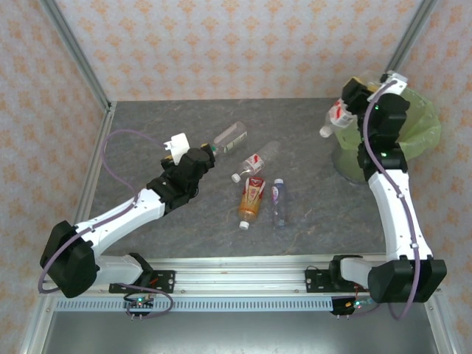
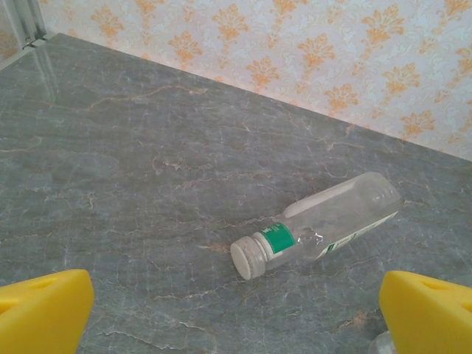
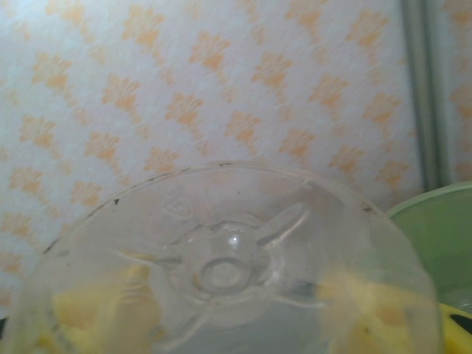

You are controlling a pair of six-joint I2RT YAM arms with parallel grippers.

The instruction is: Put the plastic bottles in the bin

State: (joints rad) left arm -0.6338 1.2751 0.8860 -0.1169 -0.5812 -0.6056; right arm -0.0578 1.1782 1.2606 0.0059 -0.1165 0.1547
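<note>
The right hand (image 1: 345, 109) is clenched on a red-and-white labelled bottle (image 1: 334, 120), held high at the left rim of the bin (image 1: 422, 125). The left hand (image 1: 205, 153) is fully released and hovers over the worktop (image 1: 147, 118), facing a clear green-banded bottle (image 2: 317, 221) lying on its side.

Caution: the held bottle appears short of the bin opening. Released here, it may strike the rim and drop outside. The lying bottle may roll away from closing fingers.
</note>
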